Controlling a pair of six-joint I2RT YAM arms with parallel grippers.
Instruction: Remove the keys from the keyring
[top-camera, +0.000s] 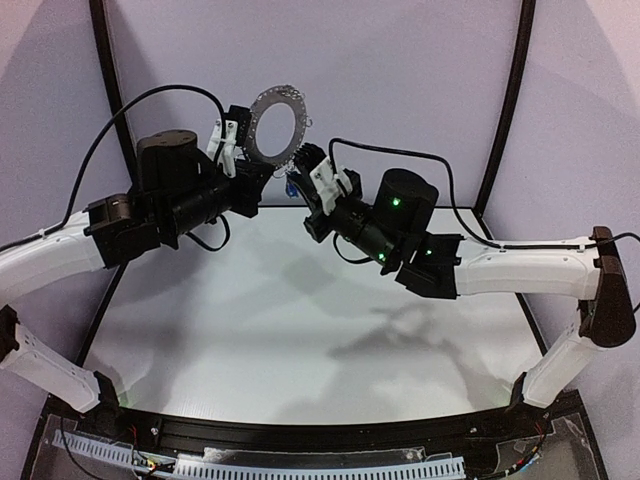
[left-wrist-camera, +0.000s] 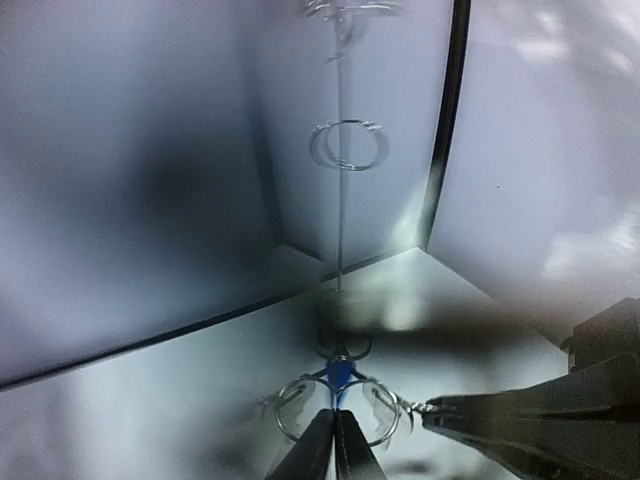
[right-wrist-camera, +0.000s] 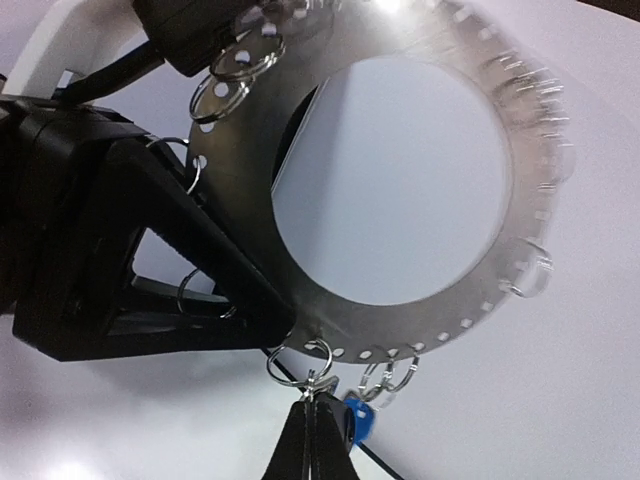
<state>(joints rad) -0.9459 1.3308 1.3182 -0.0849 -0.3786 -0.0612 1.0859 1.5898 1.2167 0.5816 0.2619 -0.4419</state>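
Keyring (right-wrist-camera: 240, 190): held upright above the table (top-camera: 300, 330), rim clenched by the left gripper (left-wrist-camera: 335, 445). Right gripper (right-wrist-camera: 312, 405): fingers pinched together on a wire loop (right-wrist-camera: 300, 362) at the lower rim. Blue key (right-wrist-camera: 358, 417): hangs beside that loop, not yet off (black key not made out), so removal looks barely begun.

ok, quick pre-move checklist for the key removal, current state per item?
1. Hold: left gripper shut on the keyring: ok.
2. Pinch: right gripper closed on a wire loop at the lower rim: ok.
3. Off the ring: blue key: not ok, it hangs beside that gripper.
4. Located: black key: cannot tell, not visible.
5. Ring held above the table: ok.
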